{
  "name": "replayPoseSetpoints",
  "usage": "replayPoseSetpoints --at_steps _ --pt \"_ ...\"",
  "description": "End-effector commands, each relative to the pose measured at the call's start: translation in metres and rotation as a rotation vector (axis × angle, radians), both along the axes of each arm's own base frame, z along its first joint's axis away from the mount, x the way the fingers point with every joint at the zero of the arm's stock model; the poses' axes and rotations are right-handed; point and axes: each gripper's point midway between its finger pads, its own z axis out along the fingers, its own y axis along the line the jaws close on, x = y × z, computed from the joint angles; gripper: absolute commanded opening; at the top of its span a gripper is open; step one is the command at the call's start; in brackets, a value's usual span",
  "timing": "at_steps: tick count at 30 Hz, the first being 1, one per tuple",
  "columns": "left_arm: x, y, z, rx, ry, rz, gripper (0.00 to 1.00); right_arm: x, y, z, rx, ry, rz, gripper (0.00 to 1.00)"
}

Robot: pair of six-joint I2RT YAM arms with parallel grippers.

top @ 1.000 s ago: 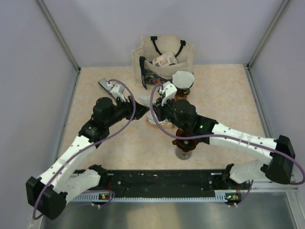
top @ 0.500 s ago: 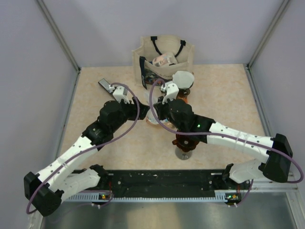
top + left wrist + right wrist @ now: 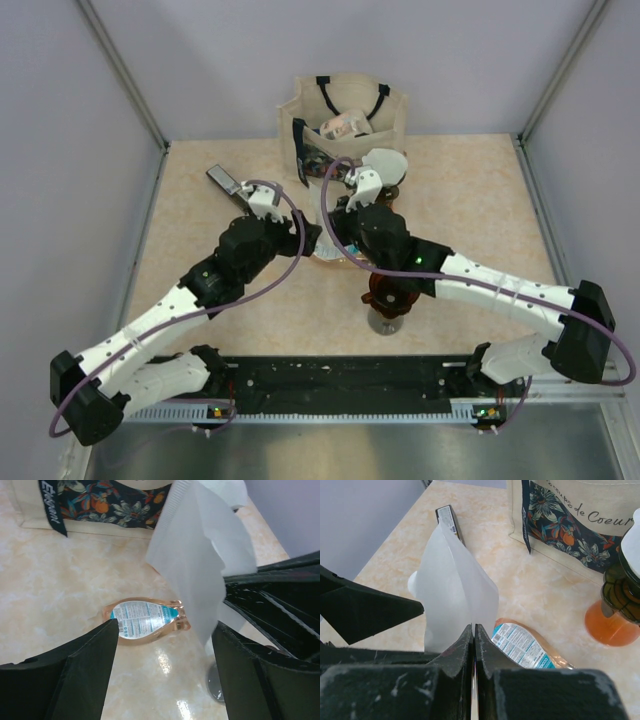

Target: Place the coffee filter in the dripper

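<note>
**Filter pinched, dripper waiting**

The right gripper (image 3: 473, 627) has its jaws clamped on the coffee filter (image 3: 452, 587), holding it above the table, left of the dripper (image 3: 619, 596). The left gripper (image 3: 165, 625) hangs beside it, jaws spread apart. The next move probably calls for closing the left gripper on the filter to work it open.
</note>
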Motion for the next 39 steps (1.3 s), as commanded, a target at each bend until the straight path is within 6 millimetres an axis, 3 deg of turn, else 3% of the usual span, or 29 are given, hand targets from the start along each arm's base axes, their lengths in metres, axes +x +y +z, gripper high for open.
replayPoseSetpoints --at_steps 1,8,15,21,31,39 --pt "-0.013 -0.022 0.037 -0.069 -0.131 -0.158 0.80 0.005 0.001 0.027 0.077 -0.030 0.000 0.00" --pt "0.011 -0.005 0.038 -0.075 -0.117 0.020 0.79 -0.004 0.006 0.031 0.103 -0.043 0.070 0.00" --pt "0.026 0.006 0.029 -0.033 -0.099 0.138 0.71 -0.007 0.003 0.033 0.108 -0.042 0.071 0.00" --pt "0.027 0.002 0.026 -0.033 -0.102 0.146 0.66 -0.005 0.004 0.027 0.097 -0.022 0.061 0.00" --pt "0.025 0.012 0.040 -0.084 -0.176 0.191 0.65 -0.005 0.003 0.025 0.084 -0.014 0.062 0.00" --pt "0.030 0.009 0.036 -0.078 -0.169 0.205 0.53 -0.008 0.005 0.028 0.109 -0.013 0.077 0.00"
